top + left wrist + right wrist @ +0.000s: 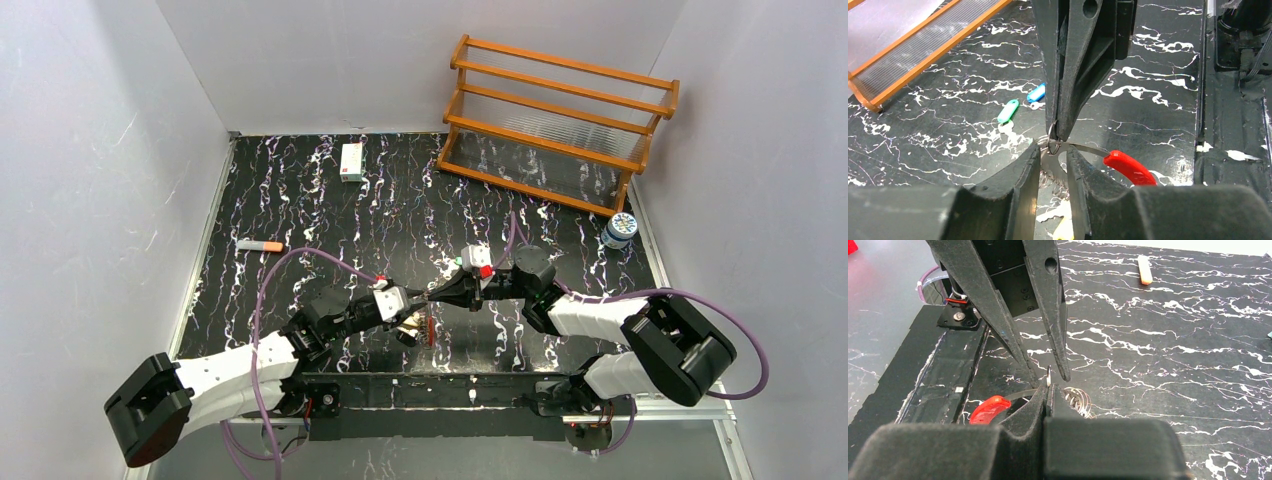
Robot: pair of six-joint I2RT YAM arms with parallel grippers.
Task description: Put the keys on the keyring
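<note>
My right gripper clamps the keyring; my left gripper, jaws narrowly apart beside that pinch, could twist it free closing skewed.

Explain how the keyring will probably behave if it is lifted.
The keyring is a thin metal loop, so it probably flexes slightly. The small rings bunched under it look loose and would likely swing and rattle. Pinched at one thin spot by the right gripper, it may pivot.
</note>
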